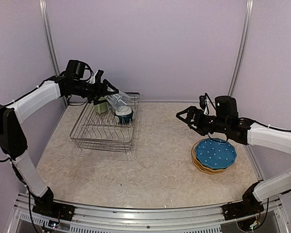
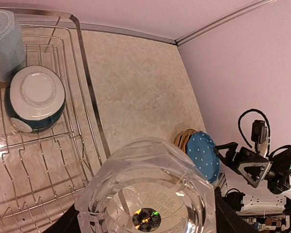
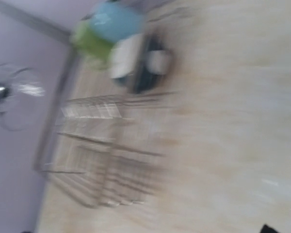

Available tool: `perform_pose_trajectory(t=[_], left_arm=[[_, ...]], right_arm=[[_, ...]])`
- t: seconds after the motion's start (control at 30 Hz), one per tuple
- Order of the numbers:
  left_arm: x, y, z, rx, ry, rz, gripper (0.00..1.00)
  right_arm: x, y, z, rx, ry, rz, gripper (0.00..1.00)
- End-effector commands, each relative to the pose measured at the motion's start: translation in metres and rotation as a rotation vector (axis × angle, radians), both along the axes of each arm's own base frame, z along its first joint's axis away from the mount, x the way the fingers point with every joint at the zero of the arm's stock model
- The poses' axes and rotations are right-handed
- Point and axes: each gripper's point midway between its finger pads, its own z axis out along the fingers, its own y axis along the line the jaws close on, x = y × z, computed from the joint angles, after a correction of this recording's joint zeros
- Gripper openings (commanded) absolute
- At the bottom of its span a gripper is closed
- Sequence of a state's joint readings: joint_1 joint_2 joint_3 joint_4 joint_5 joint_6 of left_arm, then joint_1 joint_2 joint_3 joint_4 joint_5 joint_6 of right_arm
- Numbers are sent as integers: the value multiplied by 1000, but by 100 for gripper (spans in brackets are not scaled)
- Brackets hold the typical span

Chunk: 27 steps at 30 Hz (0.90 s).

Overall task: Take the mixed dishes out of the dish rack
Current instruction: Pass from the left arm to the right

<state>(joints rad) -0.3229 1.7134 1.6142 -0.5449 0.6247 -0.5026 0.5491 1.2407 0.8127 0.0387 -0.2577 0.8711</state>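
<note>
My left gripper (image 1: 110,94) is shut on the small clear glass (image 1: 118,101) and holds it above the back of the dish rack (image 1: 103,137). In the left wrist view the glass (image 2: 148,187) fills the lower middle. In the rack are the light green mug (image 1: 101,106), the light blue mug (image 2: 4,43) and the dark-teal bowl (image 1: 124,115), which lies overturned (image 2: 35,98). The three plates are stacked on the table at the right with the blue dotted plate (image 1: 215,153) on top. My right gripper (image 1: 185,120) is open and empty, above the table left of the plates.
The right wrist view is motion-blurred; it shows the rack (image 3: 102,160), both mugs and the bowl (image 3: 143,65). Purple walls close in the back and sides. Bare marbled tabletop (image 1: 155,165) lies between rack and plates.
</note>
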Motion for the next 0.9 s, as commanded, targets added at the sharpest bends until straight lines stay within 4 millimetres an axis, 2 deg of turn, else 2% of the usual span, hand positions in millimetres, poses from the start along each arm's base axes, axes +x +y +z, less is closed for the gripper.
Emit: perform_pose_trajectory(t=[0.0,0.1,0.2,0.33,0.43,0.57,0.7,0.87], left_arm=[[-15,-23,31,-125,-48,-85,34],[-19,-30,34,-171,-29,-113,34],[-22,-34,34,-214,-11,-130,34],[-26,-42,29,-267,30,-158,33],[-27,-49,22,-286,56,-170,32],[-28,-57,9,-289,69,-181,31],[-26,-55,9,-274,20,-181,31],[-23,-55,5,-273,-6,-217,31]], right_arm=[[12,65,47,190,-97,107,100],[17,98,58,262,-115,165,100],[22,121,67,361,-136,205,100],[31,143,85,447,-162,242,99],[37,157,86,502,-138,268,96],[40,169,86,575,-107,290,90],[43,169,82,573,-92,274,81],[42,178,80,529,-87,318,76]])
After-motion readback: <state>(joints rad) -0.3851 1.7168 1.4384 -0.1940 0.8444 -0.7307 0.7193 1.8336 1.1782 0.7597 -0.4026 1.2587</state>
